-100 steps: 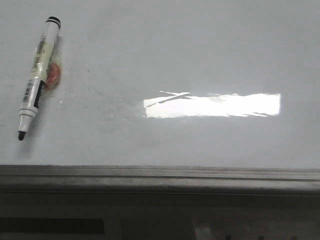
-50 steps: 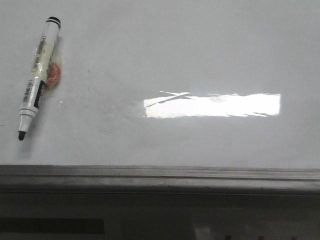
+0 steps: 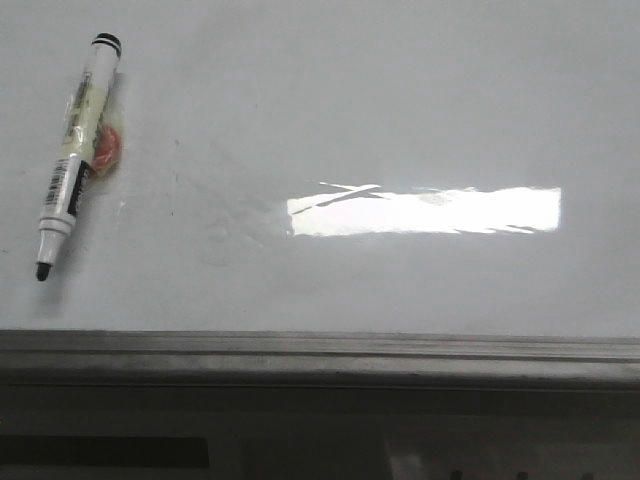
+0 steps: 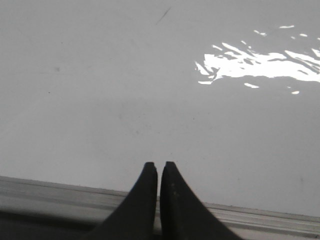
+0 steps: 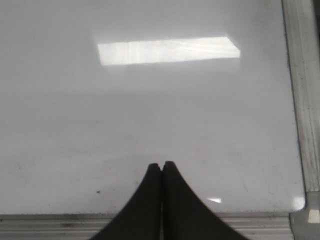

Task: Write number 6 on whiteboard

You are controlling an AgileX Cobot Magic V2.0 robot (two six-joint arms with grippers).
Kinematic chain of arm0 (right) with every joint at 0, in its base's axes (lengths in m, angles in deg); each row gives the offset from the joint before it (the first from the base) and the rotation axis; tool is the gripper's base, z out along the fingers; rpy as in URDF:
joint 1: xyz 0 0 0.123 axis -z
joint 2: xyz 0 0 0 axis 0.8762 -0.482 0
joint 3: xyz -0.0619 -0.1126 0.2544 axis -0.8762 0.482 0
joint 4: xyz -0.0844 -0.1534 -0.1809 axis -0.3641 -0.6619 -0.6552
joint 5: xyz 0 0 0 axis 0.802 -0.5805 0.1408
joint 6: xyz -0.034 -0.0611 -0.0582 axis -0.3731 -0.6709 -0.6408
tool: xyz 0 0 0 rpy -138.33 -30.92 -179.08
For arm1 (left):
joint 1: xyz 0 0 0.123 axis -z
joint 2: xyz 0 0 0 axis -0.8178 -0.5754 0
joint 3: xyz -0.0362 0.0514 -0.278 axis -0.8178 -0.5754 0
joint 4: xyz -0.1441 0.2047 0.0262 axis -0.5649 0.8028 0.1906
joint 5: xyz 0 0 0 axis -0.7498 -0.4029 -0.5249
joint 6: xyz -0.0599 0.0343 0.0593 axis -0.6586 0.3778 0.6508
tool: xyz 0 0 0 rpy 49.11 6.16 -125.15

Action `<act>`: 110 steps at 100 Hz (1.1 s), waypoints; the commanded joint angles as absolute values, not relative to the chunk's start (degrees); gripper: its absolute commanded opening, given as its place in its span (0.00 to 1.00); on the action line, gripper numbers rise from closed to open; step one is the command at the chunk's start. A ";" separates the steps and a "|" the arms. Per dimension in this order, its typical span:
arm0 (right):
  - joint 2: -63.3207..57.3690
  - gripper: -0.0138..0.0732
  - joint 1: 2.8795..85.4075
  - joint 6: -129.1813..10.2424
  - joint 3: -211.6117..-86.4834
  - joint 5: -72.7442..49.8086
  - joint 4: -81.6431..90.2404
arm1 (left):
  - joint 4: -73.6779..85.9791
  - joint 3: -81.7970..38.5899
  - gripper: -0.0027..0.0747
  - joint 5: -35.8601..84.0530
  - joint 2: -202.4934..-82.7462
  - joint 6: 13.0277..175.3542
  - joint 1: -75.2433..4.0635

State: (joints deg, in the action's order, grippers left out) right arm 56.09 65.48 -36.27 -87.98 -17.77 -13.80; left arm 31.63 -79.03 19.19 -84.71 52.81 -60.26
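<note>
— Whiteboard first: how does the large glossy white flat board (image 3: pixel 400 110) with its grey metal edge rail look?

— Bare of any writing. Only a bright rectangular light patch (image 3: pixel 425 211) reflects near its middle, plus faint smudges. No thin black hand-drawn digit 6 shows in the front view or in either wrist view, so I judge the writing not yet begun.

— And the pen?

— A white-barrelled marker with a black cap end and black tip (image 3: pixel 72 160) lies flat on the board toward its far left, uncapped tip pointing at the near rail. A small orange-red blob (image 3: pixel 107 150) touches its barrel; what it is I cannot tell.

— Arms?

— Neither shows in the front view. In the wrist views, the black left gripper (image 4: pixel 159 166) has its fingers nearly together with a slim gap and nothing between them, hanging over the near rail. The black right gripper (image 5: pixel 161 164) is closed with nothing in it, near the board's corner.

— So what is left?

— Everything, in my judgement: picking up the marker, bringing the tip to the board, drawing the digit.
</note>
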 commanded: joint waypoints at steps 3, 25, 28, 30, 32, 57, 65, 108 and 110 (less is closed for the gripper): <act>56.91 0.08 65.88 -36.31 -87.17 -15.82 -13.76 | 31.72 -80.37 0.01 25.87 -83.07 52.35 -60.38; 56.91 0.08 65.88 -36.31 -87.17 -12.92 -13.87 | 31.72 -80.37 0.01 29.84 -83.07 52.35 -60.38; 56.91 0.08 65.88 -36.31 -87.17 -10.78 -13.87 | 31.72 -80.37 0.01 30.76 -83.07 52.35 -60.38; 56.91 0.08 65.88 -36.31 -87.17 -9.08 -13.87 | 31.54 -80.37 0.01 31.37 -83.07 52.35 -60.38; 56.91 0.08 65.88 -36.31 -87.17 -7.63 -13.87 | 31.38 -80.37 0.01 32.42 -83.07 52.35 -60.38; 56.91 0.08 65.88 -36.31 -87.17 3.97 -11.82 | 30.00 -79.90 0.01 46.46 -83.07 52.35 -60.38; 56.91 0.08 65.88 -36.31 -87.57 2.67 -11.72 | 30.00 -79.01 0.01 45.72 -83.07 52.35 -60.38; 46.56 0.08 65.88 -36.31 -99.42 -13.18 -1.10 | 29.08 -63.84 0.01 24.86 -90.05 52.70 -60.38; 46.03 0.08 65.88 -36.31 -100.08 -13.51 -1.10 | 29.08 -63.69 0.01 24.86 -90.26 52.70 -60.38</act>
State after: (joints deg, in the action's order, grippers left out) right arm 49.33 65.48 -36.27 -95.69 -15.86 -2.11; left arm 29.77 -66.71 22.02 -88.05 52.81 -60.26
